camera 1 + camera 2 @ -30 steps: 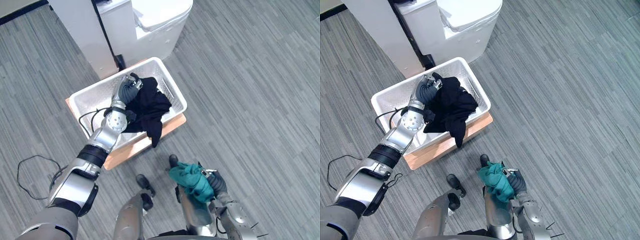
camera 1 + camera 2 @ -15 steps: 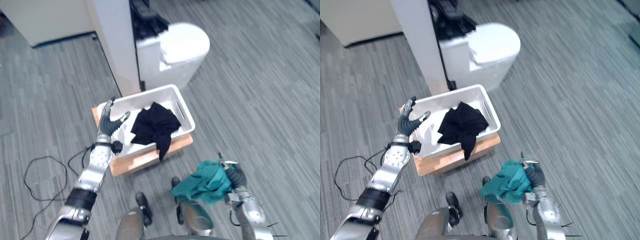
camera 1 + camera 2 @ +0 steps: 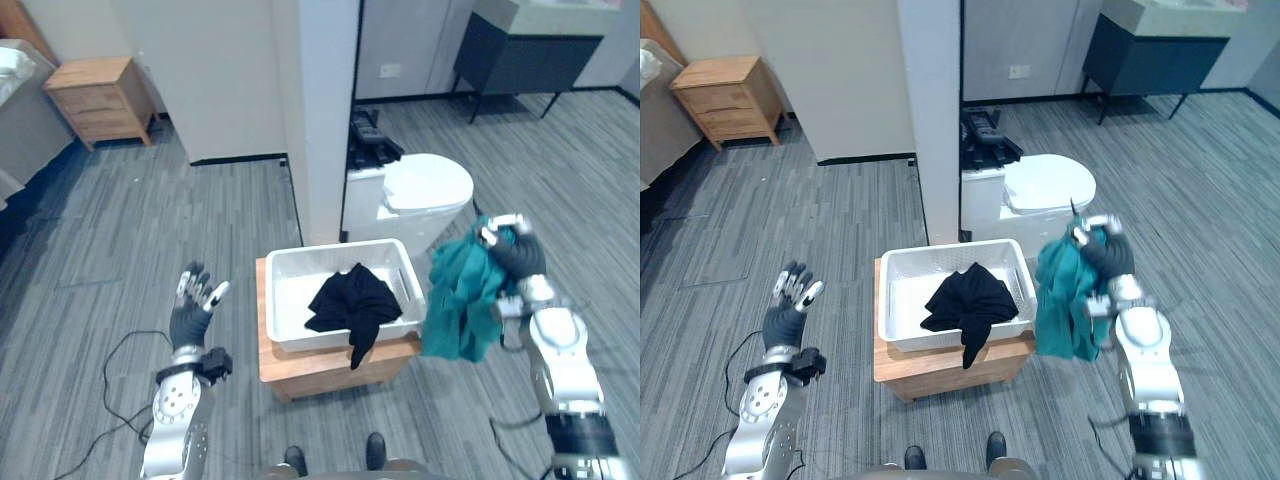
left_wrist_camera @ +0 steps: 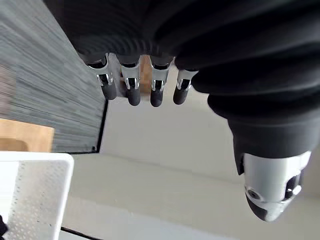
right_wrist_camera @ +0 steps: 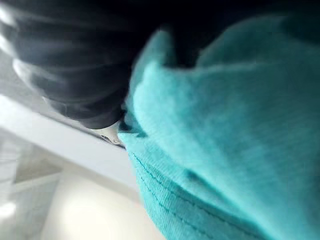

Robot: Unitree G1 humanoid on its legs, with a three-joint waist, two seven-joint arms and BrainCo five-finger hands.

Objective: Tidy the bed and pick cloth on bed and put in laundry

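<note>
Bare basket (image 3: 335,250) floor beside black cloth (image 3: 355,300)

Left hand (image 3: 190,312) has withdrawn from the basket (image 3: 300,338); right hand (image 3: 515,250) has lifted the teal cloth (image 3: 460,300).

Grey striped carpet floor (image 3: 120,230) across room. Wooden nightstand (image 3: 100,95) with drawers at far left, against pale wall. White square pillar (image 3: 315,120) at centre, black skirting along wall base left of it. White toilet-shaped unit (image 3: 415,200) just right of pillar, lid closed; black items (image 3: 372,145) piled on its rear part. Wall outlet (image 3: 390,71) low on far wall. Dark cabinet (image 3: 515,50) on thin legs at far right, light top. Low wooden stand (image 3: 330,365) on floor in front of pillar.
</note>
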